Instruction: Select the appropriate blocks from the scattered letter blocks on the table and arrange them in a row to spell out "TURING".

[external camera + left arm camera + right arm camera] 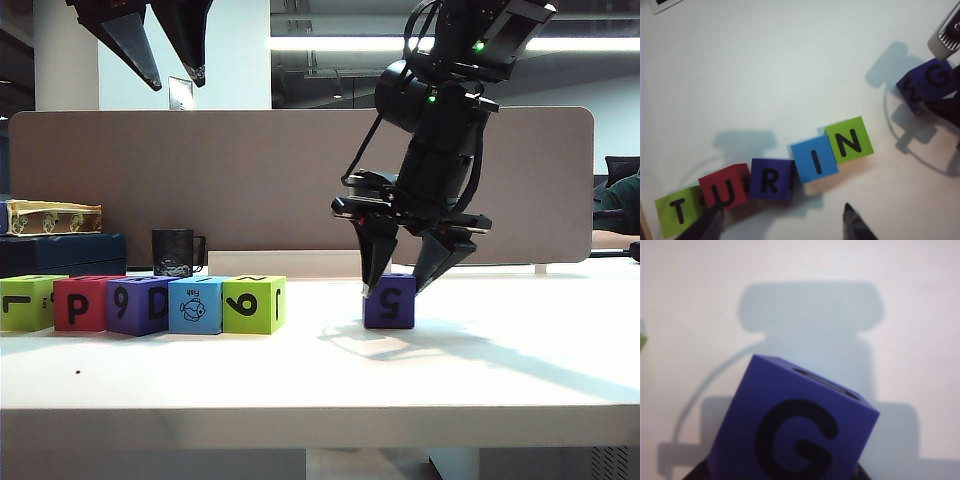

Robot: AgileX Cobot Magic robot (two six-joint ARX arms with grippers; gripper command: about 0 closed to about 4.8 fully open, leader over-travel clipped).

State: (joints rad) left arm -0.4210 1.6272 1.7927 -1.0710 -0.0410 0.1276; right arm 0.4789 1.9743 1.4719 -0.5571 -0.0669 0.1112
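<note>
G block [390, 301]: light, stiff, matte — grip its 2 opposite flat sides.
Right hand [402, 280]: straddling it on the worktop [480, 370], grip unconfirmed.
Left hand [165, 62]: raised, open, empty.

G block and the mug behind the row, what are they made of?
G block: looks like foam or painted wood, matte purple, no glare, soft-looking edges; can't settle which. The right gripper straddles it. Mug: dark and glossy, faint highlights, probably glazed ceramic or glass.
</note>
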